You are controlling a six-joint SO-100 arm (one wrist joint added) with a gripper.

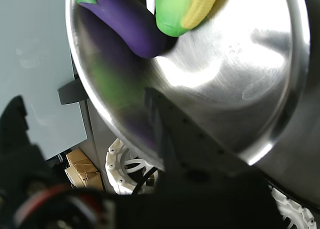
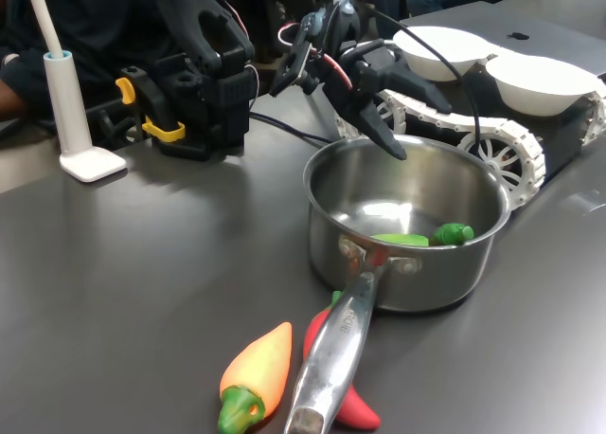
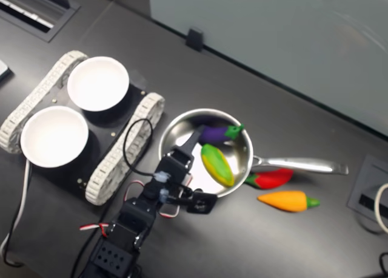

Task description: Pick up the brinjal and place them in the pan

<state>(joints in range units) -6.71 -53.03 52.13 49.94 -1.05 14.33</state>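
Observation:
The purple brinjal (image 3: 215,133) with its green stem cap (image 2: 453,233) lies inside the steel pan (image 2: 426,282), against the wall. A green-and-yellow toy corn (image 3: 217,164) lies beside it in the pan (image 3: 240,152). The wrist view looks down into the pan (image 1: 240,64), with the brinjal (image 1: 127,21) and the corn (image 1: 187,9) touching. My gripper (image 2: 418,129) hangs open above the pan's far rim in the first exterior view, holding nothing. One of its fingers (image 3: 191,141) reaches over the rim in the second exterior view.
An orange-yellow toy pepper (image 2: 258,372) and a red chilli (image 2: 352,404) lie by the pan's long handle (image 2: 331,358). Two white bowls (image 3: 97,82) (image 3: 53,135) sit on a tracked vehicle (image 2: 492,145) beside the pan. A white post (image 2: 66,93) stands at the first exterior view's left.

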